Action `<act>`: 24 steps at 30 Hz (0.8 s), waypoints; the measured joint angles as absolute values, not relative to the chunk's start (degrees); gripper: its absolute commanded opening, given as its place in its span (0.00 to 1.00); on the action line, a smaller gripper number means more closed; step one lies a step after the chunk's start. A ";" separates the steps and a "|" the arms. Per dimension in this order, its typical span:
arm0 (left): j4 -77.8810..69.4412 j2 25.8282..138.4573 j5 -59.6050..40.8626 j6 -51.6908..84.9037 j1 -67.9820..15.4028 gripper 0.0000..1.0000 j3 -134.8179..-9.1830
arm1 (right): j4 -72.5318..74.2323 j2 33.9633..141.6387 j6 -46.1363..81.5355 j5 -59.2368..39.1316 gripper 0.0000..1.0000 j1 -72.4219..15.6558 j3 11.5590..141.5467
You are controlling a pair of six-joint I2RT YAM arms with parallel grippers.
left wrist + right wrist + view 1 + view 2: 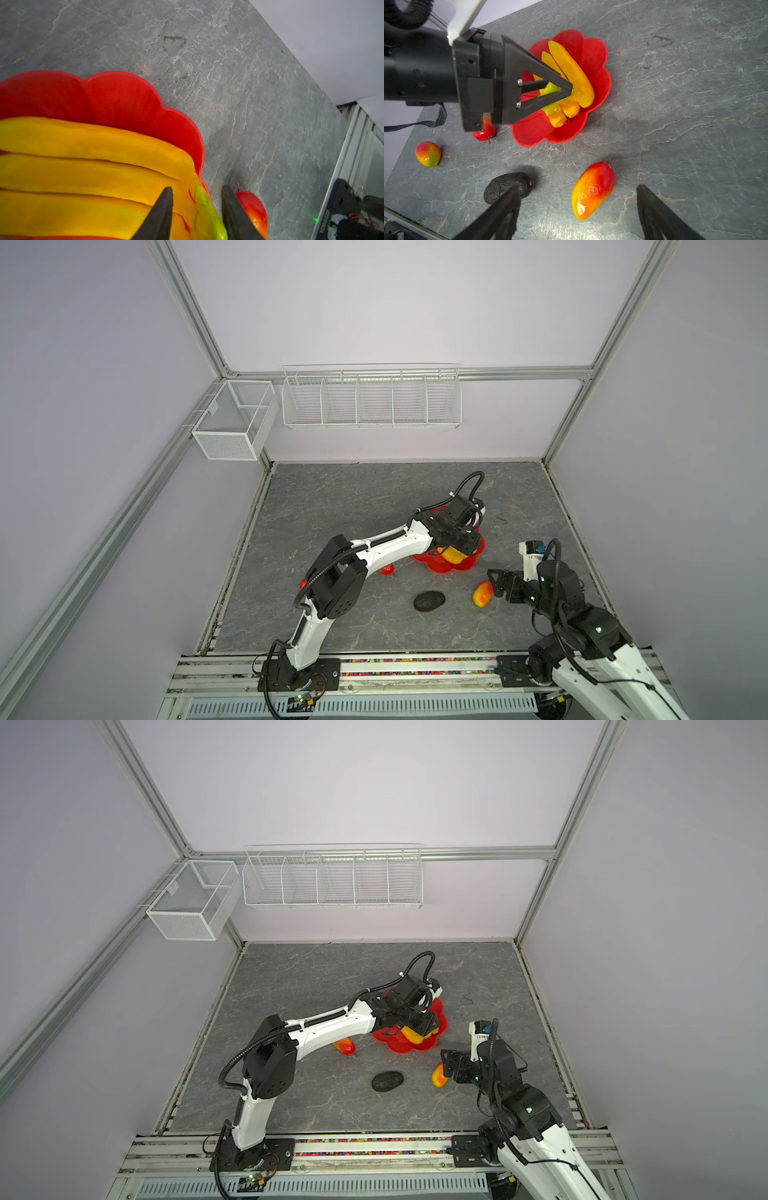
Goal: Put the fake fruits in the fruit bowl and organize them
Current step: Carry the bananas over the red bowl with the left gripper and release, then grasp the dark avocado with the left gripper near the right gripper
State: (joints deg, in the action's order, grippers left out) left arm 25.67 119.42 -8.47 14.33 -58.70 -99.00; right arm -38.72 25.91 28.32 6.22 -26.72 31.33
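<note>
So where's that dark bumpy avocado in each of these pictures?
Top view: the avocado lies on the robot's side of the red bowl, apart from it.
Top view: same spot, again apart from the bowl.
Left wrist view: not in it, though the bowl shows.
Right wrist view: the avocado lies beside a mango, apart from the bowl.
Shared landmark: the red bowl.

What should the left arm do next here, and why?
Probably lift the left gripper straight up, clear of the fruit bowl. The banana bunch already lies inside it, and the jaws stand apart around its green stem, seemingly not gripping. Rising straight should avoid dragging the bunch out.
</note>
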 measured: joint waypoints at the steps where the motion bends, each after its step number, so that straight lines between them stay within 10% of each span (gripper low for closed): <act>1: 25.91 118.98 -8.19 14.06 -58.70 0.47 -98.94 | -38.72 26.15 28.32 6.24 0.89 -26.72 31.31; 11: 29.45 101.06 -2.24 9.23 -58.37 0.60 -89.52 | -38.06 30.83 25.06 4.78 0.88 -27.46 34.26; 24: 24.73 84.31 -7.29 3.44 -58.70 0.80 -46.19 | -36.21 41.32 18.48 -6.74 0.88 -39.81 40.58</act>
